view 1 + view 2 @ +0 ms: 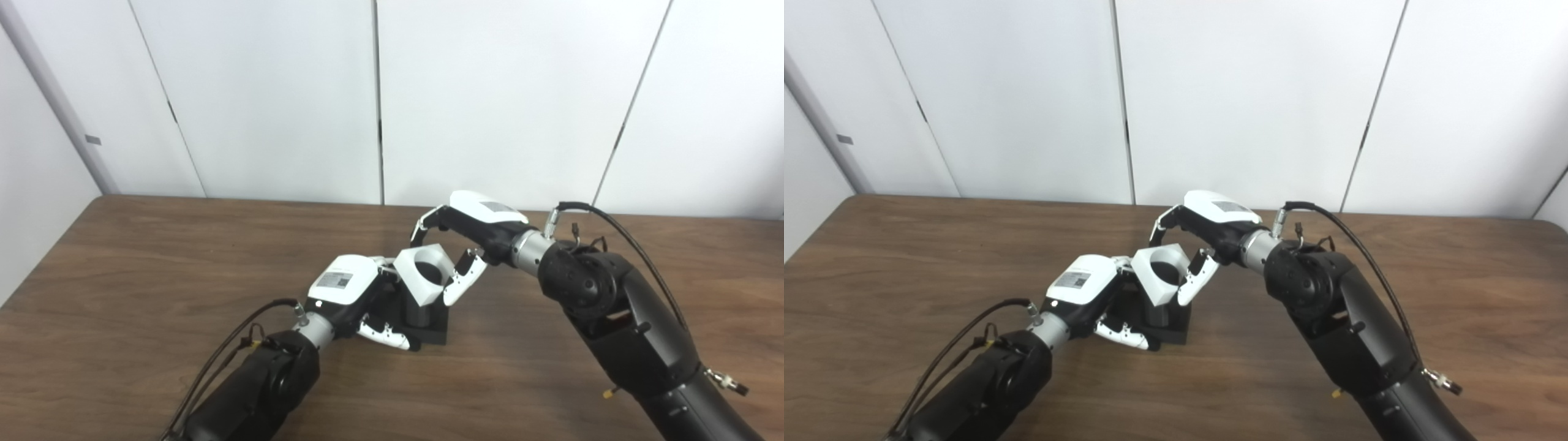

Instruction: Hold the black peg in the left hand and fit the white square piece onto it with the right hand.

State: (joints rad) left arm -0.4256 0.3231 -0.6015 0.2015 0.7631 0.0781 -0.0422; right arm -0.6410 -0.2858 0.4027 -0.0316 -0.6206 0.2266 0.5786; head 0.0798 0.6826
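Observation:
The black peg [424, 315] stands upright on its flat black base [433, 334] on the table, near the middle. My left hand [358, 297] is closed around the base and the peg's lower part from the left. The white square piece [422, 272], with a round hole through it, sits tilted over the top of the peg. My right hand [465, 245] grips that piece from the right and above, thumb [462, 278] under its right edge. How far the peg reaches into the hole is hidden.
The brown wooden table [153, 275] stretches wide to the left, right and front of the hands. White wall panels [275, 92] rise behind its far edge. Cables loop off both forearms.

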